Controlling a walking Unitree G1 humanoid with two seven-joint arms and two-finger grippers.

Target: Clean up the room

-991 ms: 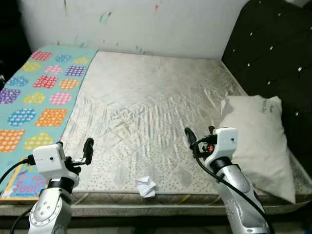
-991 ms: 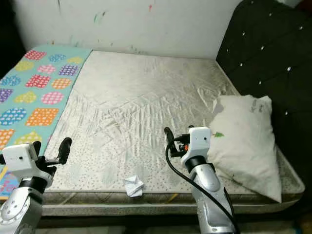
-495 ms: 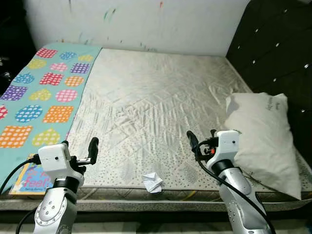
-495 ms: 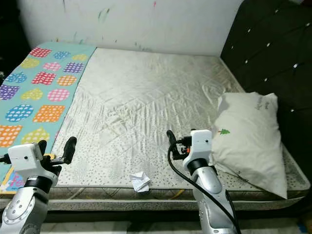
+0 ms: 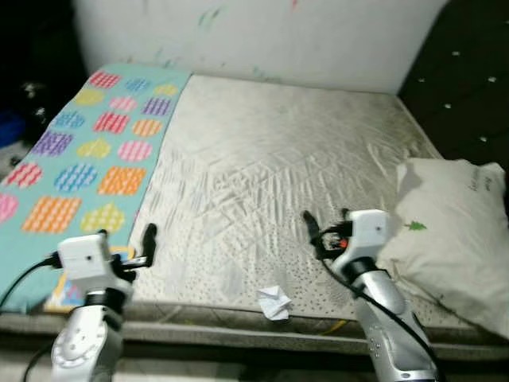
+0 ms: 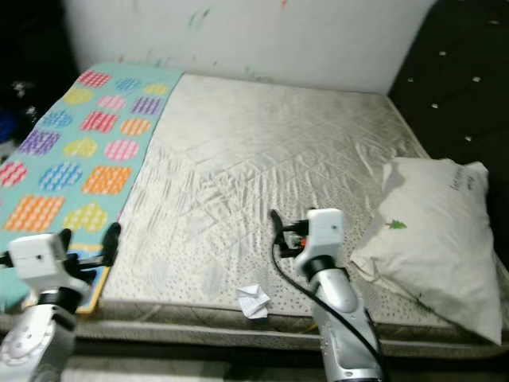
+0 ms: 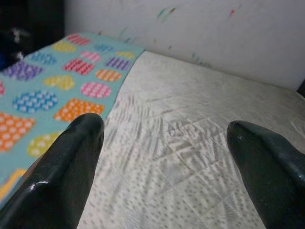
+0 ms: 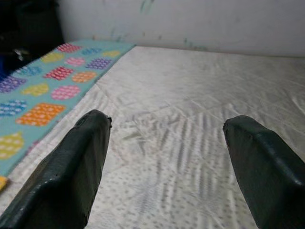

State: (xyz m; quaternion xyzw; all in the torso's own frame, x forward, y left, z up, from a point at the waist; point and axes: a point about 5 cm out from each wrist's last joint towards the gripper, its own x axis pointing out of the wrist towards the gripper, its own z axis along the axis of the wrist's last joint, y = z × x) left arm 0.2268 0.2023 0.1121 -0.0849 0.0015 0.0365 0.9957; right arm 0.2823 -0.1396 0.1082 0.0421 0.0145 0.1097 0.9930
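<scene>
Bare mattress [image 5: 278, 159] lies open (pillow [image 5: 457, 231] crowds its right edge, crumpled paper [image 5: 275, 302] near front).

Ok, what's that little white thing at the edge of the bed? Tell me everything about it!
It looks like a crumpled piece of white paper, scrunched into a small lump with folds and pointy corners. It lies on the pale dotted mattress right at the near edge, between the two arms and nearer the right one. Nothing is holding it, and only the mattress touches it.

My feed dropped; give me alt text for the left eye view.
A crumpled white paper scrap lies at the near edge of a bare cream quilted mattress, between the open left gripper and right gripper. A white pillow lies at right, a colourful patterned blanket at left.
</scene>
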